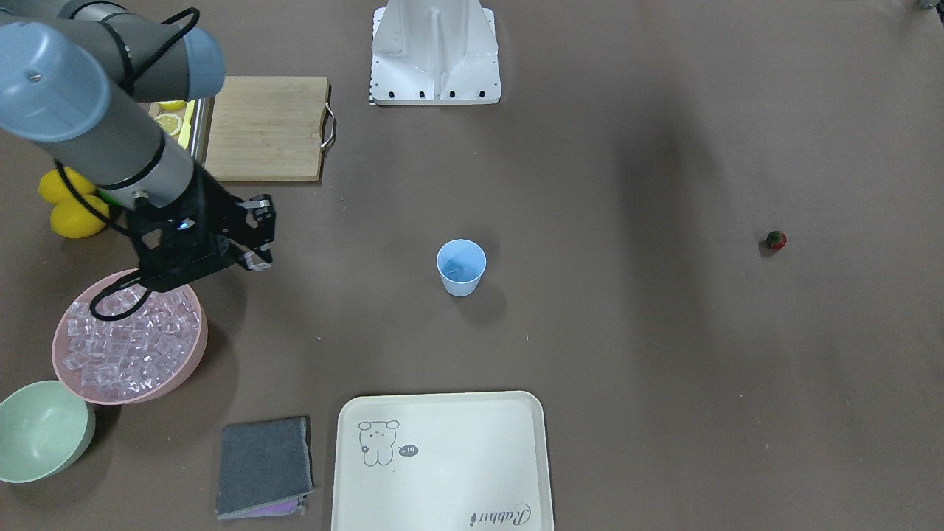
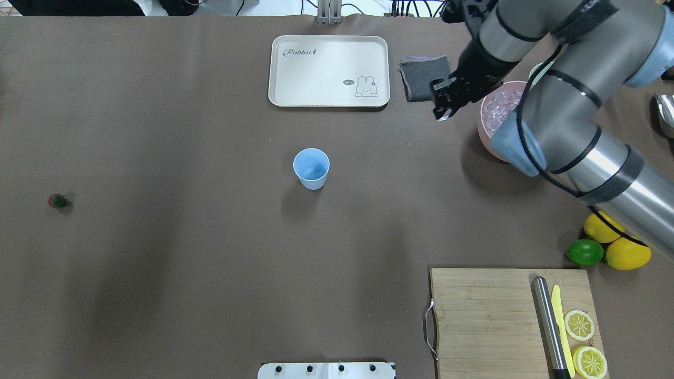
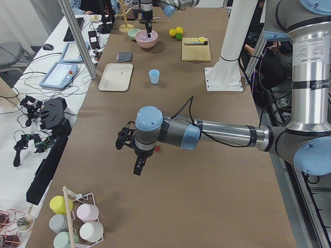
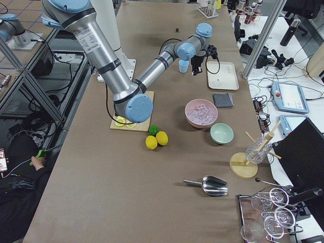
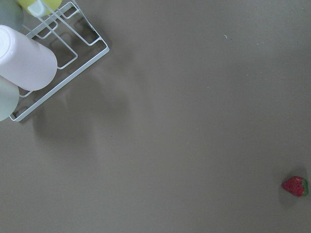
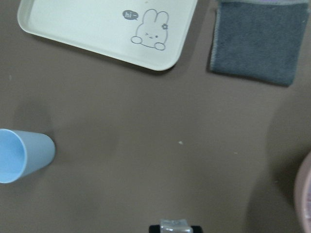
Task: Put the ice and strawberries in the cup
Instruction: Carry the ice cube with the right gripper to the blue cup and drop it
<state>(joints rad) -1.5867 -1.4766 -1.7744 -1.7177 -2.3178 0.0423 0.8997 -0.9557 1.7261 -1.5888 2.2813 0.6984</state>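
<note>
Strawberry (image 2: pixel 57 200) lies far left, well apart from the central cup (image 2: pixel 311 168); left gripper (image 3: pixel 138 168) hangs near the berry, empty, whether open or closed impossible to tell; farther off, right gripper (image 2: pixel 441 111) pinches an ice cube (image 6: pixel 175 225) beside the pink bowl (image 1: pixel 199 354) heaped with ice (image 1: pixel 125 339).

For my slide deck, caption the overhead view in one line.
Right gripper, holding an ice cube, hangs beside the pink bowl; blue cup stands mid-table.
</note>
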